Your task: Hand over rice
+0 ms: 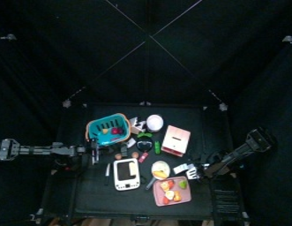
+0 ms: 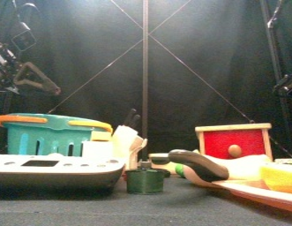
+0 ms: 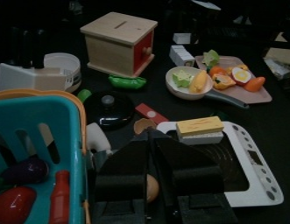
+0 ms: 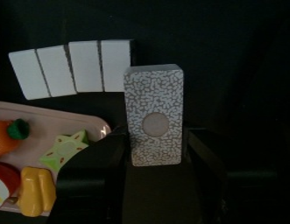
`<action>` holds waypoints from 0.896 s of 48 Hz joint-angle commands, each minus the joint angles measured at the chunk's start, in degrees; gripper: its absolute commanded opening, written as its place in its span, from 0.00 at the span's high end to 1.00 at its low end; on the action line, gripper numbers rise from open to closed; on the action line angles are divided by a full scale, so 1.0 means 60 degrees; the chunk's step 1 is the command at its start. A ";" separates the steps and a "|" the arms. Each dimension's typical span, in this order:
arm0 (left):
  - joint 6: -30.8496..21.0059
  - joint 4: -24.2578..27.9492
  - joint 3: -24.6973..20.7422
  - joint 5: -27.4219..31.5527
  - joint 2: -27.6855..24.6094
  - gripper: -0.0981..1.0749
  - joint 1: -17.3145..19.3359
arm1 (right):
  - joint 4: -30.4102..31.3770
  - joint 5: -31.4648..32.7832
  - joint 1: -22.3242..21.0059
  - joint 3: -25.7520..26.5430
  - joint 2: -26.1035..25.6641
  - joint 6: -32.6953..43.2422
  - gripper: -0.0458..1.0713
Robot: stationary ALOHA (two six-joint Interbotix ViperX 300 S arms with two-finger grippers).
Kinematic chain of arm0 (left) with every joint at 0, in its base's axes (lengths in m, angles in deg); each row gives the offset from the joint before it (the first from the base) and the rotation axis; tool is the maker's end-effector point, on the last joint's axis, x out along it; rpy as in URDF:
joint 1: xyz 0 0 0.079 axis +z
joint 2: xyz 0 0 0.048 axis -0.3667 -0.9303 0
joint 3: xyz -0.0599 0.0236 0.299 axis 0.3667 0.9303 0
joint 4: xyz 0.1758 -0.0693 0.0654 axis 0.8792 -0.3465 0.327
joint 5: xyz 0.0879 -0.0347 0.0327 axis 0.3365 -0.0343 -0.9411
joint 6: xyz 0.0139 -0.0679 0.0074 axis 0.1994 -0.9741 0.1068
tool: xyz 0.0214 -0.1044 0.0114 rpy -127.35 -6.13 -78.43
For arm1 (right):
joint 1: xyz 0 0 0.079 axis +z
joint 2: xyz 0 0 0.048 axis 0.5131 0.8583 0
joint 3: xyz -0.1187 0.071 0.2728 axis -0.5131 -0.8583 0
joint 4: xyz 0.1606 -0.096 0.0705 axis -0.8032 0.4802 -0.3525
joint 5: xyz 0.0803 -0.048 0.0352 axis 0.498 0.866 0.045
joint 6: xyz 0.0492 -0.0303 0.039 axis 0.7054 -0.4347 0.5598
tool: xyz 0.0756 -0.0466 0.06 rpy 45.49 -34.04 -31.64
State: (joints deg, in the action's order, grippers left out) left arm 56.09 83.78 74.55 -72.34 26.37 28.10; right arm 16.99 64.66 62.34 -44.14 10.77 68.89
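Evidently the right gripper [image 4: 157,179] had its jaws around the rice box [image 4: 155,115], a tall speckled carton just beside the pink tray [image 4: 47,122]. Its smooth card faces looked liable to slip or topple if pinched off-centre. The left gripper [image 3: 154,175] hung part open, empty, beside the teal basket [image 3: 47,118].
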 commanded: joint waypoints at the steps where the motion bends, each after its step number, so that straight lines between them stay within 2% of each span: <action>1: 0.0000 -0.0015 -0.0117 -0.0088 -0.0044 0.52 0.0015 | 0.0132 0.0015 0.0000 0.0220 -0.0117 -0.0103 0.43; 12: 0.0000 -0.0015 -0.0278 -0.0308 -0.0073 0.52 -0.0073 | 0.1289 -0.0044 0.0000 0.0601 -0.0410 -0.0161 0.43; 20: 0.0000 -0.0044 -0.0571 -0.1143 -0.0381 0.51 -0.0615 | 0.3179 -0.0601 -0.0161 0.0835 -0.0396 -0.0176 0.43; 28: 0.0000 -0.0044 -0.1157 -0.1934 -0.1670 0.43 -0.1304 | 0.5229 -0.1831 -0.0732 0.0879 -0.0249 -0.0205 0.43; 35: 0.0000 -0.0044 -0.2007 -0.2256 -0.3311 0.29 -0.1509 | 0.6870 -0.3076 -0.1450 0.0967 0.0059 -0.0205 0.43; 43: 0.0000 -0.0044 -0.3193 -0.2314 -0.4966 0.13 -0.1523 | 0.8628 -0.4805 -0.2344 0.1304 0.0820 -0.0234 0.43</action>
State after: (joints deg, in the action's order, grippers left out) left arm 56.09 83.61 59.79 -85.61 0.89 19.14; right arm 63.40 41.02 50.73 -38.61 14.20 67.66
